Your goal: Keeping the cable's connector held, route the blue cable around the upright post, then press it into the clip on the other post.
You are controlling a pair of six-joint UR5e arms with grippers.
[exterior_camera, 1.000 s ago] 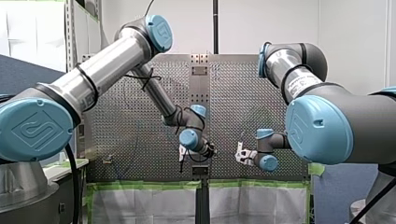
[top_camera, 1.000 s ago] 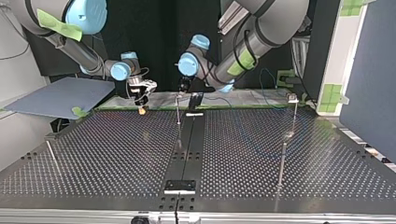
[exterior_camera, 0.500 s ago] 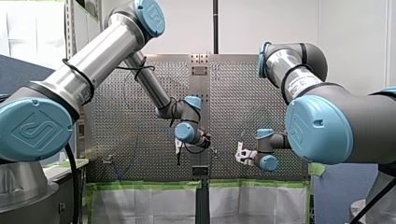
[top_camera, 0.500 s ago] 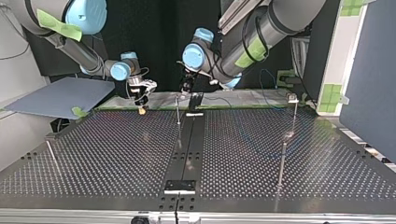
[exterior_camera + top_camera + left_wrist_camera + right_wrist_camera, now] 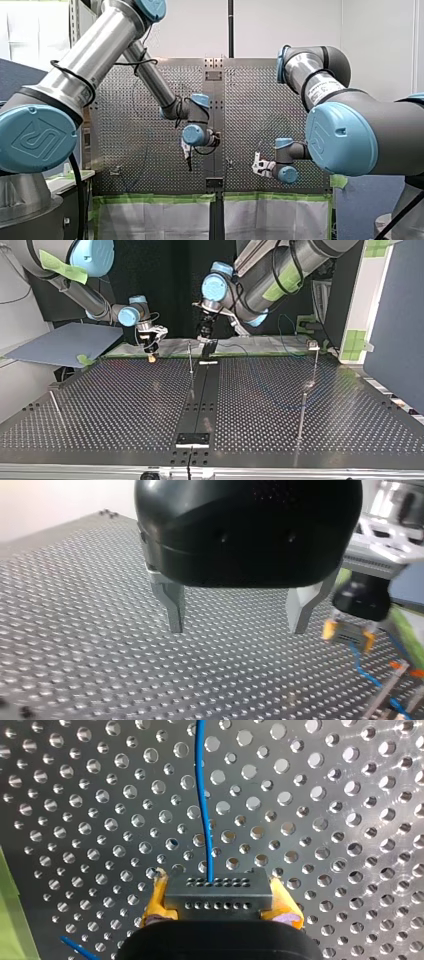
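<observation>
My right gripper [image 5: 218,912] is shut with its yellow pads on the grey connector [image 5: 218,890], just above the perforated table [image 5: 325,820]. The blue cable [image 5: 202,795] runs from the connector straight ahead over the holes. In the top view my right gripper [image 5: 151,347] hangs at the table's far edge, left of a thin upright post [image 5: 190,359]. My left gripper [image 5: 205,334] hovers above and just right of that post. Its metal fingers [image 5: 171,605] stand open with nothing between them. A post with a clip [image 5: 313,345] stands at the far right.
A blue-grey board [image 5: 65,342] lies off the table's far left corner. Another thin post [image 5: 55,407] stands near the left edge. A black centre strip [image 5: 202,395] runs across the table to a bracket [image 5: 193,439] at the near edge.
My left arm has lifted its gripper and swung it, leftward in the front view and rightward past the thin post in the top view. My right gripper has stayed still on the connector.
</observation>
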